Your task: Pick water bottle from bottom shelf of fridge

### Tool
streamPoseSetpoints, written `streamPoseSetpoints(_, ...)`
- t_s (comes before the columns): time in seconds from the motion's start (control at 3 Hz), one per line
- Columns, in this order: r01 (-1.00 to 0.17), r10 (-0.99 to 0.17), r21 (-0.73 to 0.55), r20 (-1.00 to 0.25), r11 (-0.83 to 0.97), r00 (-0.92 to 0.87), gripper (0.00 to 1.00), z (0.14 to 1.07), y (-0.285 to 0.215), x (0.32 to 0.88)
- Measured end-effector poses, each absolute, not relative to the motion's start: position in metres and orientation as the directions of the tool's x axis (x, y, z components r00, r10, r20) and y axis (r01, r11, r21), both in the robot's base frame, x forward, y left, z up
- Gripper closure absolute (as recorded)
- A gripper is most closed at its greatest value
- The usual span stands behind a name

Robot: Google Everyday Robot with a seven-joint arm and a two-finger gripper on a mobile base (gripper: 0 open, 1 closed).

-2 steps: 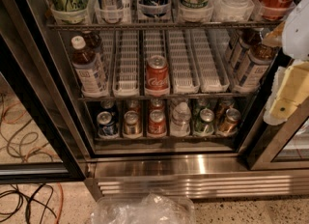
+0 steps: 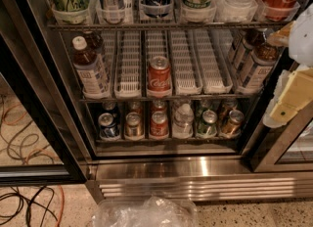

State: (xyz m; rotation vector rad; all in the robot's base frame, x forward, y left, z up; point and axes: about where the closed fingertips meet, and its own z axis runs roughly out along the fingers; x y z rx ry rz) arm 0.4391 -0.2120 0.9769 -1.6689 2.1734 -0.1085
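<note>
- Almost nothing has moved since the earlier frame: my gripper point(image 2: 293, 94) sits at the same spot on the right edge of the frame, level with the middle rack, and the fridge point(image 2: 195, 170) contents are as they were.
- The gripper is fully open. It is well apart from the bottle and does not hold it.
- The water bottle point(image 2: 183, 121) stands upright in the lower centre of the frame, at the front of the bottom shelf point(image 2: 166, 140).
- A red can point(image 2: 159, 123) is just beside it on the left and a green can point(image 2: 207, 123) on the right, so I judge the gaps tight.
- I should come down and left, under the middle rack's front rail point(image 2: 161, 96), and enter straight from the front.
- Centre on the white cap's lane, then close on the ribbed body, not the cap.
- Draw it straight out, so the neighbours are not tipped.
</note>
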Motion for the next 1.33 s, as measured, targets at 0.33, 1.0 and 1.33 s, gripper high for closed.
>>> streamPoseSetpoints(0.33, -0.919, -0.919, -0.294, -0.366, 0.265, -0.147, 0.0, 0.933, -0.193, 0.431)
streamPoseSetpoints(1.0, -0.938, -0.752, -0.255, -0.659, 0.237, -0.011, 0.0, 0.822, -0.116, 0.479)
streamPoseSetpoints(1.33, -0.914, -0.734, -0.295, -0.679, 0.278, -0.004, 0.0, 0.82, -0.113, 0.501)
